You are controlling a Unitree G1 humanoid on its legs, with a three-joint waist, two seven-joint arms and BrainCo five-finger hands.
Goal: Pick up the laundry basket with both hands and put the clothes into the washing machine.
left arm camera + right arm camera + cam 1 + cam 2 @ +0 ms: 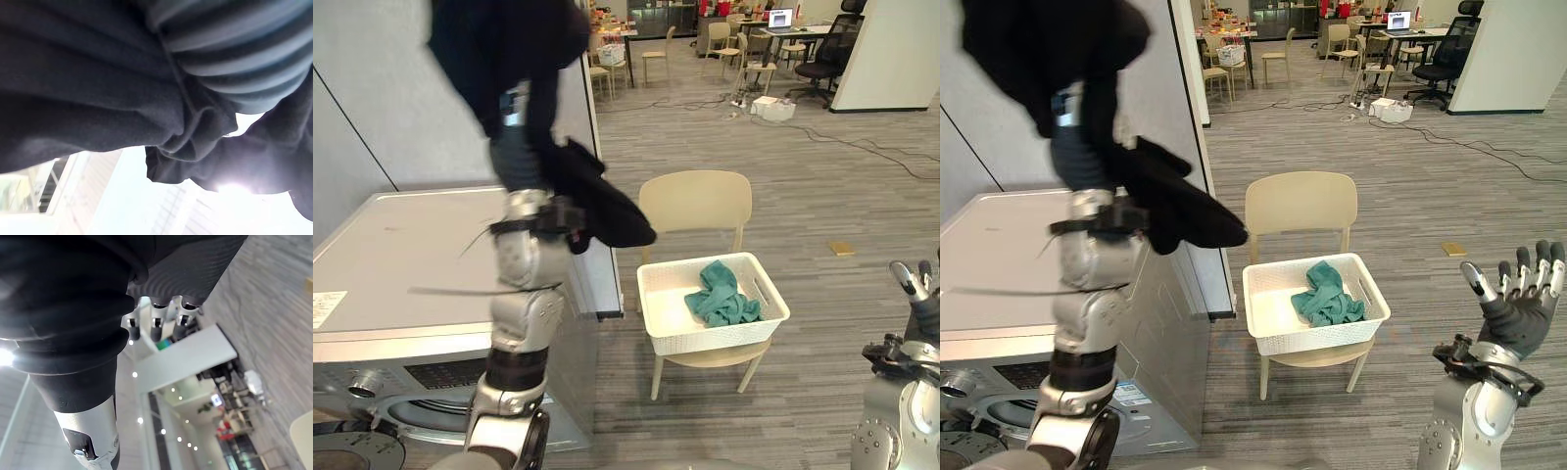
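Now: left arm raised high, left hand [516, 110] buried in a dark garment [603, 208] that drapes down past the wrist, up beside the washer [411, 257]. I cannot tell how the hand grips it; the cloth hides that in the wrist view too. Right hand [1518, 296] sits low at my right, empty, spread wide. The basket [705, 339] rests on the chair [695, 201], well apart from both hands, with a teal cloth [724, 296] inside.

Step, as I read it: loading clothes piece by piece, basket not lifted. Next I'd bring the garment down to the washer's front, low by the arm, and let go. It hangs loose and could snag on the arm. Then the teal cloth.
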